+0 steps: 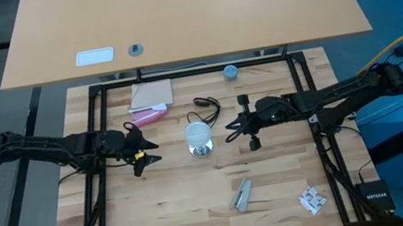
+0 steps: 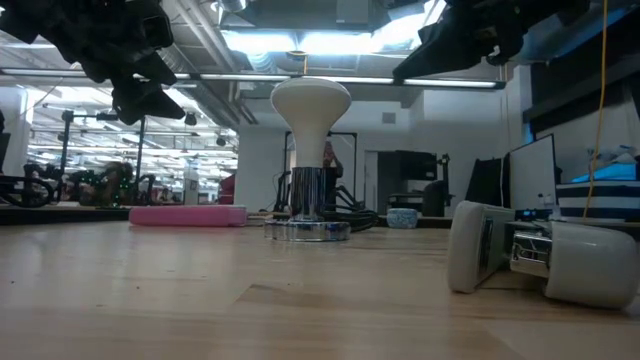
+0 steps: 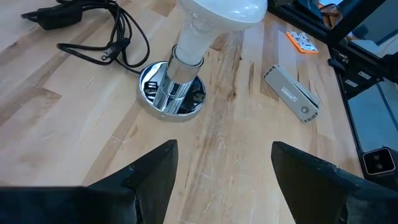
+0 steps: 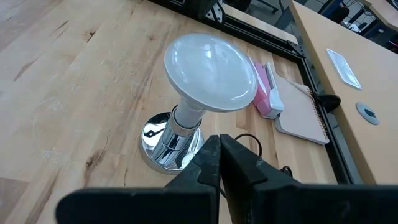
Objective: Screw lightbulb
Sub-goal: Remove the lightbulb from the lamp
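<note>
The frosted-white lightbulb (image 1: 198, 133) stands upright, neck down, in the round silvery socket (image 1: 202, 151) at the middle of the table. The low view shows its globe (image 2: 311, 103) above the socket's barrel (image 2: 308, 197). My left gripper (image 1: 154, 152) hovers open to the left of the bulb, above the table. In its wrist view the fingers (image 3: 155, 171) stand wide apart, short of the socket (image 3: 171, 93). My right gripper (image 1: 230, 131) hovers to the right of the bulb with its fingers shut (image 4: 219, 146), pointing at the socket (image 4: 166, 146) and bulb (image 4: 210, 71).
The socket's thin black cord (image 1: 206, 109) loops behind it. A pink object (image 1: 150, 116) and a notebook (image 1: 151, 95) lie at the far left, and a blue-grey cap (image 1: 230, 72) lies at the far edge. A grey-white device (image 1: 241, 196) and a small packet (image 1: 312, 200) lie nearer.
</note>
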